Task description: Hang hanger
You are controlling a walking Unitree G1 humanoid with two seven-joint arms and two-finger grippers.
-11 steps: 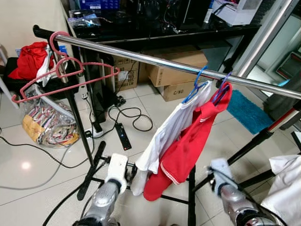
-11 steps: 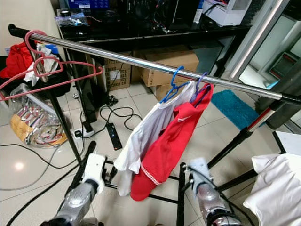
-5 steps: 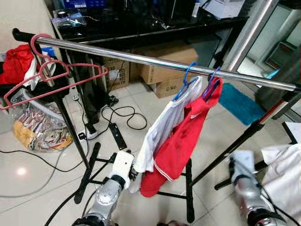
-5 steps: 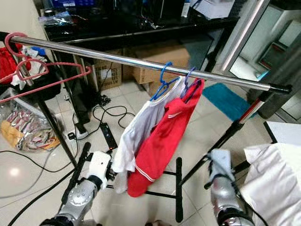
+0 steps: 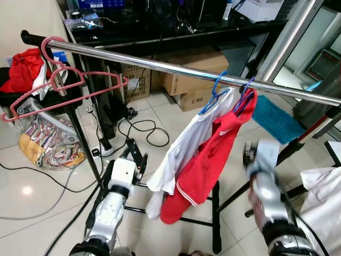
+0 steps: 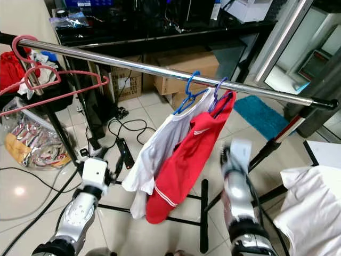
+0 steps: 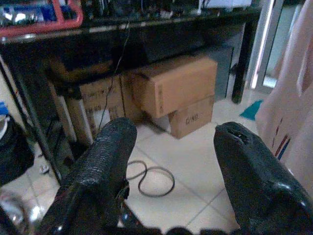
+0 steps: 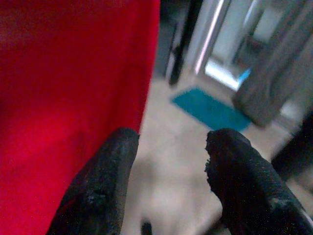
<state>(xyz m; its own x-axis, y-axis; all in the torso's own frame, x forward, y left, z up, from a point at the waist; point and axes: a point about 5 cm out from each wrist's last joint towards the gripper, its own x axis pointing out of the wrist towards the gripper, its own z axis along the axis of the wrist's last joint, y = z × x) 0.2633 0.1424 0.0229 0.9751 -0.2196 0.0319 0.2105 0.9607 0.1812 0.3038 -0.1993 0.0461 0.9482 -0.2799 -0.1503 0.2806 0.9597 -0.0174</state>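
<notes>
Left gripper (image 7: 168, 147): fingers apart, nothing between them. It looks across the tiled floor (image 5: 32, 205) toward cardboard boxes (image 7: 173, 85) under a dark desk. In the head views it sits low on the near left, beside the rack's left upright (image 5: 85, 144).

Right gripper (image 8: 168, 156): fingers apart, empty. It is raised on the near right, just beside the red shirt (image 5: 213, 160); red cloth fills one side of its wrist view, a teal mat (image 8: 208, 107) lies on the floor beyond.

Task item: pink hanger (image 5: 64, 93), bare, hooked at the far left end of the chrome rail (image 5: 176, 68), tilted, its long bar sloping down to the left. A pink loop in its body sits below the hook. At mid-rail a blue hanger (image 5: 218, 93) carries a white shirt (image 5: 186, 149), touching the red shirt on a purple hanger (image 5: 246, 96). White cloth (image 5: 325, 202) at the near right edge.

Judgement: neither gripper holds a hanger, so which one is to be hung is unclear. The pink hanger looks like thin plastic: light, fairly stiff, smooth, apt to swing or pivot in a loose pinch. Best hold is probably the neck just below the hook, or the shoulder bar close to it, keeping the hook free for the rail.
</notes>
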